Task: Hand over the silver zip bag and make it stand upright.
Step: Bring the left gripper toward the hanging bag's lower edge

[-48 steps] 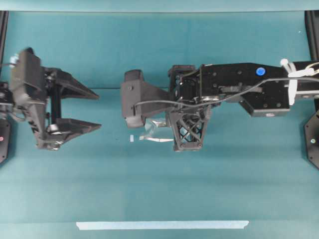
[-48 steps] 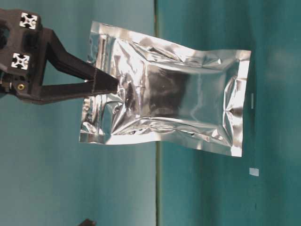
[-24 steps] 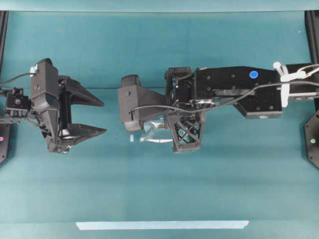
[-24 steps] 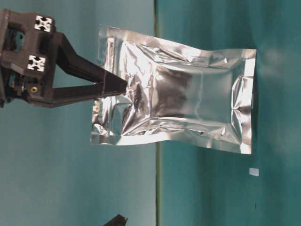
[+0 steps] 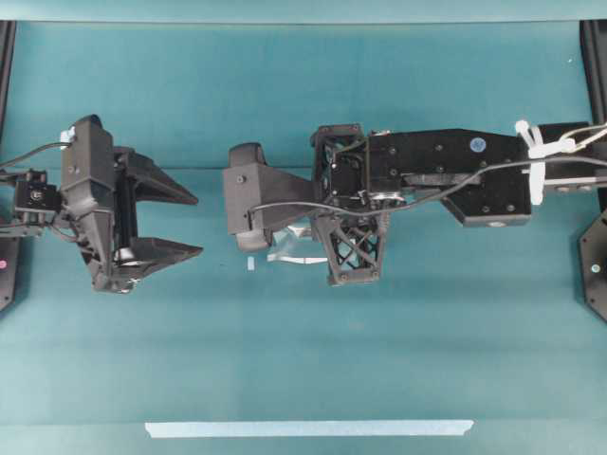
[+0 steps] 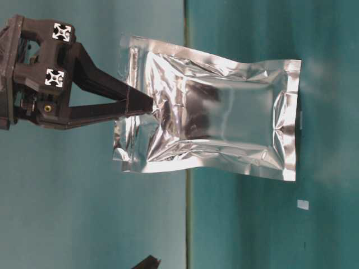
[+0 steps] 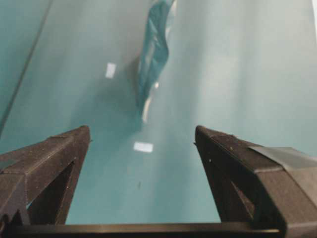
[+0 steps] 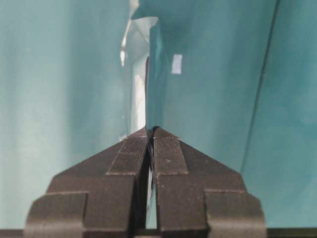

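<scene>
Silver zip bag (image 6: 210,117), crinkled foil with darker centre, fills the table-level frame's middle, long axis left-right. Right gripper (image 6: 147,104) clamps its left edge; left gripper (image 5: 190,226) gapes, unladen.

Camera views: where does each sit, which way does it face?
Overhead: above, looking down; both arms, open left gripper.
Table-level: low, side-on, picture rotated; right gripper pinching the crinkled silver foil zip bag.
Left wrist: behind its open gripper, facing the bag edge-on.
Right wrist: behind its shut gripper, along the bag.
Both wrist views share the bag and a small white scrap on the teal tabletop.
</scene>
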Action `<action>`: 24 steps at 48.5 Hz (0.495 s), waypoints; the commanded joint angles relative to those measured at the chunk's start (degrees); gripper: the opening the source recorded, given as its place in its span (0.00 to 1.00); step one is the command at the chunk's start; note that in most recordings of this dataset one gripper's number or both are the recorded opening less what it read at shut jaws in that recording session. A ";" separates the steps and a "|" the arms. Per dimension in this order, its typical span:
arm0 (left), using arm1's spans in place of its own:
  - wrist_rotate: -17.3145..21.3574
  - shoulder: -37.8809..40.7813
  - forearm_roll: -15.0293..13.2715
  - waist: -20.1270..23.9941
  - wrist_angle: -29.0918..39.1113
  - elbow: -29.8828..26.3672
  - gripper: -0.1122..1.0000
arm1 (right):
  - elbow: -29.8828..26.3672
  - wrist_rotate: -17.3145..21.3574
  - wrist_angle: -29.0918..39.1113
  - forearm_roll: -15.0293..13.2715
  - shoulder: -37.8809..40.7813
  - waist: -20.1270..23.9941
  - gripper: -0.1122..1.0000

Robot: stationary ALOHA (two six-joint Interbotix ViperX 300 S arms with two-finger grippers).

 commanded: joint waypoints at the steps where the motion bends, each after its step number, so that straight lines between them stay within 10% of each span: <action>1: 0.00 0.97 0.09 0.09 -1.58 -0.53 0.95 | -0.62 -0.62 -0.35 -0.18 -0.53 0.18 0.11; 24: 0.09 11.07 0.09 0.09 -11.87 -1.49 0.95 | -0.62 -0.79 -0.53 -0.18 -0.44 1.41 0.11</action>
